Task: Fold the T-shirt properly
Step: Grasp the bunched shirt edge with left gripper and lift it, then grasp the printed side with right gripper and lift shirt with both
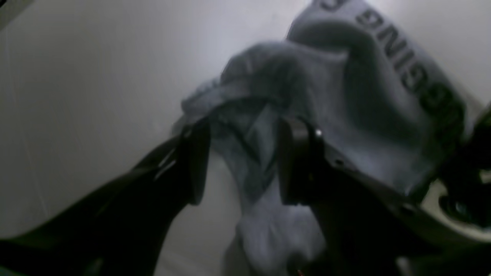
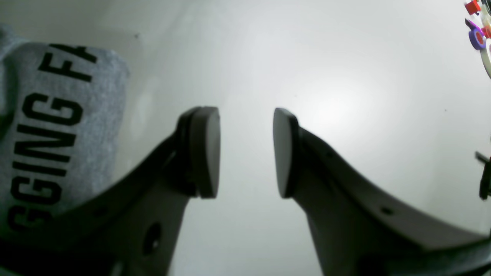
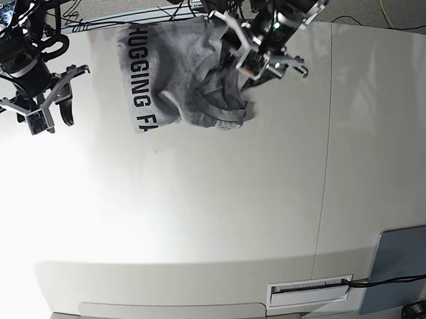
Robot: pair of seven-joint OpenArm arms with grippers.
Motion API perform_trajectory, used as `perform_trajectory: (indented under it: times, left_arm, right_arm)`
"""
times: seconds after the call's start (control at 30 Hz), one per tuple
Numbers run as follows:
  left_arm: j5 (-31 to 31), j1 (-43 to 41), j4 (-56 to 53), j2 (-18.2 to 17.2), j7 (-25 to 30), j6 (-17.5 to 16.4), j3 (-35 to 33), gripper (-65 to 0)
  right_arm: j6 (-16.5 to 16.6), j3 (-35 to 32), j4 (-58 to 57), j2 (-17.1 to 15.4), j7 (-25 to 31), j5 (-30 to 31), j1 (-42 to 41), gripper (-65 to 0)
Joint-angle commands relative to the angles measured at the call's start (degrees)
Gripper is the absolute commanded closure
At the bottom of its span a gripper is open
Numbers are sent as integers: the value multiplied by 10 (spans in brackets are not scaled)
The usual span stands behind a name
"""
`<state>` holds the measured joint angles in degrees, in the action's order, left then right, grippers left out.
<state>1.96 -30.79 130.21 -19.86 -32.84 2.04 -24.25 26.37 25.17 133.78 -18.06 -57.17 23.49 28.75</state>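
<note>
At the far edge of the table (image 3: 201, 203), in the base view, we find the left gripper (image 3: 246, 73) over the crumpled side of the T-shirt (image 3: 187, 75). In its wrist view the two dark pads (image 1: 197, 161) stand apart, with a bunched fold of grey cloth lying in the gap between them. The picture is blurred; we cannot tell whether the pads press the cloth or merely flank it. We read the jaws as parted, released rather than clenched. Beyond the fold the shirt rises in a rumpled heap, and black block letters run along its edge.

The right gripper (image 2: 246, 153) hangs over bare table, well apart from the other. Its pads (image 2: 205, 151) are spread with nothing between them, only pale tabletop showing through the gap. To its side we see a flat part of the shirt with the black lettering face up.

From the base view the shirt lies near the far table edge, between the two arms: flat and lettered toward the right arm, gathered into folds under the left. A grey-blue panel (image 3: 401, 267) sits at the near corner, well away from the shirt. Small coloured objects (image 2: 479, 27) show at the frame corner in the right wrist view; too small to identify.
</note>
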Motion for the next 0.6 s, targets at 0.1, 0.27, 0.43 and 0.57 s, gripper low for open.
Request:
perform_trajectory:
  times: [0.1,0.27,0.43,0.57]
  left_arm:
    - [26,33,-41,18,13,29,0,-294]
    - [63,43,-62,18,21,45,0,-36]
    - [41,36,-54,17,19,18,-4,0]
    - [-59,25,-49,17,18,-147,-35,0]
  right_arm:
    - [-2,4,8,-7,10,20,0,-231]
    - [25,-14,8,-7,17,46,-3,-162]
    - [41,-99,-6,-7,30,36,-35,0]
    - [40,-195,-63,-6,37,-13,-86,0]
